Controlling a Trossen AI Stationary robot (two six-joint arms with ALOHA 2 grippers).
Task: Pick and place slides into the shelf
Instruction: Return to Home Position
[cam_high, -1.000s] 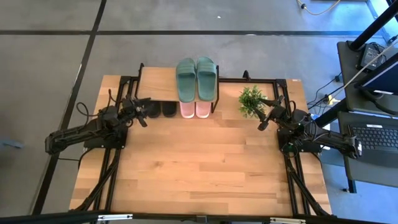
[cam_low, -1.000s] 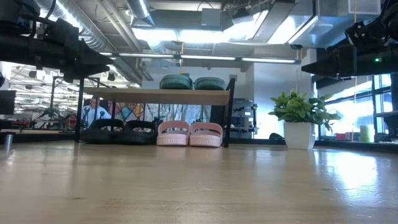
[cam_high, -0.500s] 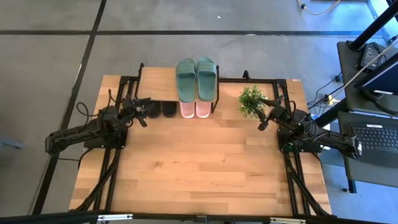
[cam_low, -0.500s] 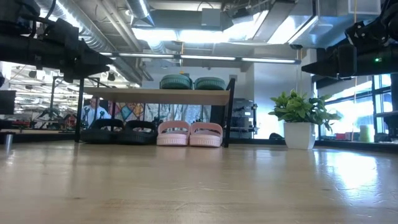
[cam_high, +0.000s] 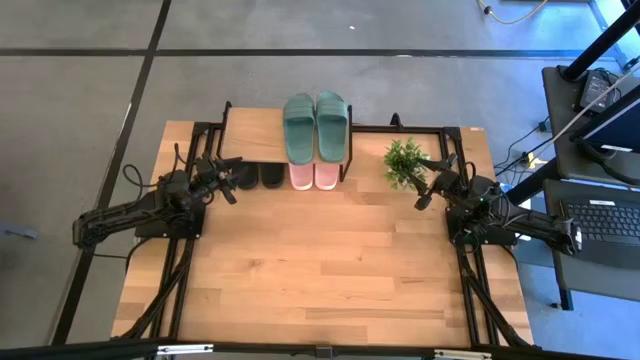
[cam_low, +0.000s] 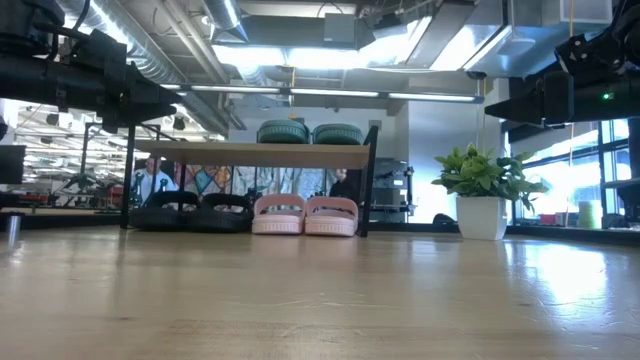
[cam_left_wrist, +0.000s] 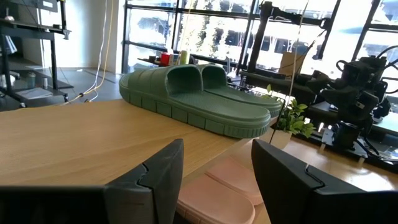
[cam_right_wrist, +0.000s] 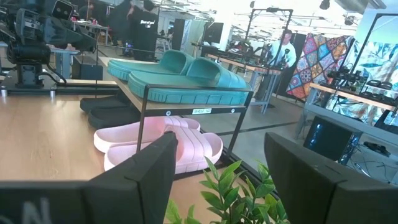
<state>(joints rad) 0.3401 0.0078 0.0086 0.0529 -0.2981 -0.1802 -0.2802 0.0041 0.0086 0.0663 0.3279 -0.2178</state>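
Note:
The shelf (cam_high: 262, 133) stands at the table's far edge, a light top board on a thin black frame. Two dark green slides (cam_high: 316, 125) lie side by side on the right part of its top board (cam_left_wrist: 205, 99). Beneath it, on the tabletop, a pale pink pair (cam_low: 304, 215) sits to the right and a black pair (cam_low: 197, 211) to the left. My left gripper (cam_high: 228, 178) hovers open near the shelf's left end, above the black pair. My right gripper (cam_high: 432, 185) hangs open near the potted plant, right of the shelf.
A small potted plant in a white pot (cam_low: 482, 203) stands on the table right of the shelf, close to my right gripper. The wide wooden tabletop (cam_high: 320, 270) stretches bare toward the near edge. A desk with a laptop (cam_high: 605, 220) stands beyond the table's right side.

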